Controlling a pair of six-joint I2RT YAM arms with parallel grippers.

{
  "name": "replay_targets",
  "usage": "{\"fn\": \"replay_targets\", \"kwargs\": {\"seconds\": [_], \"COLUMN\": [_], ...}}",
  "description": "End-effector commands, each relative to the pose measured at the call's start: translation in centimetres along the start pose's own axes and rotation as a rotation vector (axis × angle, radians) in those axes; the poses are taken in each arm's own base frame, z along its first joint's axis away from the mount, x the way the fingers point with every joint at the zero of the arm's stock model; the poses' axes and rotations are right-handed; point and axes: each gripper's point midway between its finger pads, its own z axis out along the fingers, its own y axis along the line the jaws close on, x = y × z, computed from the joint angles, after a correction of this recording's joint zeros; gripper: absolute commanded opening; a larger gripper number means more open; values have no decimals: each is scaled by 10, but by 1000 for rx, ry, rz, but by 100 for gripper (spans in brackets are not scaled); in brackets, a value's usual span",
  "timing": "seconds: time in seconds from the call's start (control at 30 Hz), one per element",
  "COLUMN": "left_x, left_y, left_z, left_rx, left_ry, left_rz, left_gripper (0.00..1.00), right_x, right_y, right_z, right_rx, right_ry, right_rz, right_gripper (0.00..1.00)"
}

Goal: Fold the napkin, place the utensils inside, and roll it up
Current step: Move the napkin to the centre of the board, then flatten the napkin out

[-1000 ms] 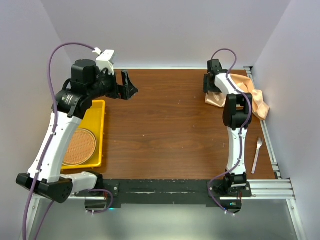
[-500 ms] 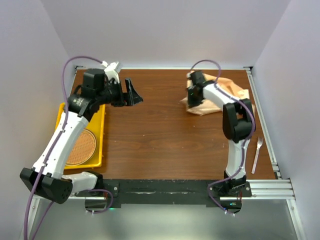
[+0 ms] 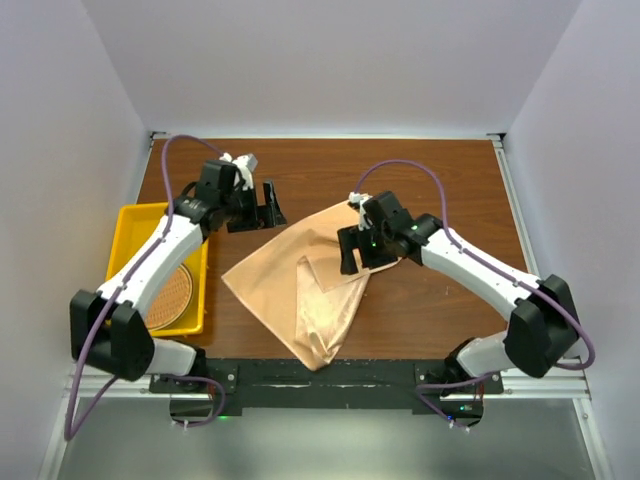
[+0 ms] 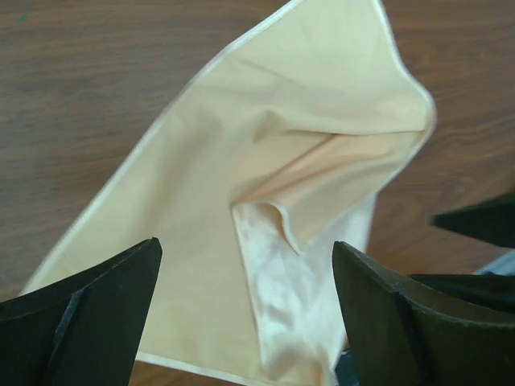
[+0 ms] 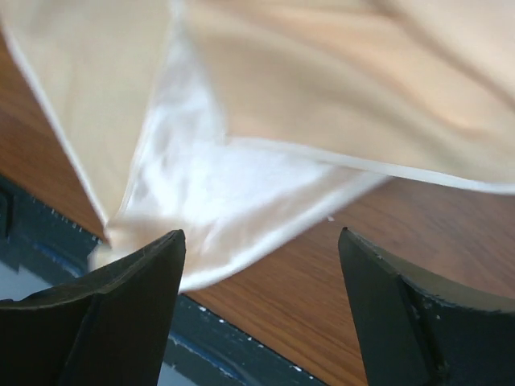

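Peach-orange, sheeny napkin is lying rumpled on the wooden table, near corner drooping over the edge, left gripper and right gripper hovering wide open, woven mat sitting in yellow tray.

Pale lilac-white walls enclose a brown wooden table; light seems even, possibly overhead.
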Motion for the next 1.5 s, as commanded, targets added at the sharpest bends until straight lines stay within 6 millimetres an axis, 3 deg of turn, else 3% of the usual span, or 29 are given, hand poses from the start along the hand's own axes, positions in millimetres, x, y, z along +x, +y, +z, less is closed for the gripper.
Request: {"fn": "replay_targets", "kwargs": {"seconds": [0.0, 0.1, 0.27, 0.43, 0.53, 0.8, 0.87, 0.97, 1.0, 1.03, 1.07, 1.13, 1.17, 1.2, 1.23, 1.27, 1.3, 1.37, 1.43, 1.47], "left_x": [14, 33, 60, 67, 68, 74, 73, 72, 71, 70, 69, 69, 70, 70, 70, 71, 71, 70, 66, 64], "left_y": [33, 44, 53, 33, 27, 36, 37, 37, 36, 36, 36, 36, 36, 35, 37, 39, 41, 47, 57, 59], "left_z": [27, 35, 36, 41, 38, 29, 27, 26, 26, 25, 25, 24, 24, 24, 24, 23, 22, 20, 18, 18], "left_rx": [-153, -223, -246, -120, -86, -126, -134, -138, -136, -137, -137, -145, -149, -152, -166, -179, -191, -228, -286, -297], "left_ry": [94, 156, 185, 181, 169, 200, 202, 202, 202, 199, 193, 192, 195, 191, 189, 192, 191, 179, 157, 152], "left_rz": [114, 162, 157, 115, 114, 150, 154, 162, 164, 163, 160, 139, 127, 105, 93, 84, 75, 73, 74, 72], "left_gripper": [93, 94, 93, 87, 85, 88, 90, 90, 90, 90, 90, 91, 91, 92, 92, 92, 93, 93, 94, 94], "right_x": [-26, -42, -48, -47, -39, -32, -40, -61, -84, -87, -126, -156, -208, -227, -235, -271, -279, -279, -268, -249], "right_y": [-56, -84, -116, -149, -161, -184, -184, -186, -186, -192, -194, -206, -204, -203, -207, -197, -194, -187, -181, -172], "right_z": [-17, -15, 4, 14, 25, 55, 60, 74, 74, 88, 82, 94, 78, 75, 89, 64, 59, 49, 37, 25], "right_rx": [238, 227, 309, 316, 305, 361, 341, 317, 307, 310, 312, 337, 329, 321, 318, 287, 284, 291, 307, 319], "right_ry": [-58, -58, 30, 5, 45, 82, 78, 53, 10, 29, -52, -91, -213, -248, -239, -304, -307, -276, -245, -208], "right_rz": [148, 282, 359, 526, 553, 527, 514, 505, 496, 502, 489, 485, 455, 441, 433, 401, 394, 390, 374, 348], "right_gripper": [81, 81, 79, 74, 64, 46, 39, 21, 12, 0, 0, 0, 0, 0, 7, 35, 48, 63, 70, 72]}}
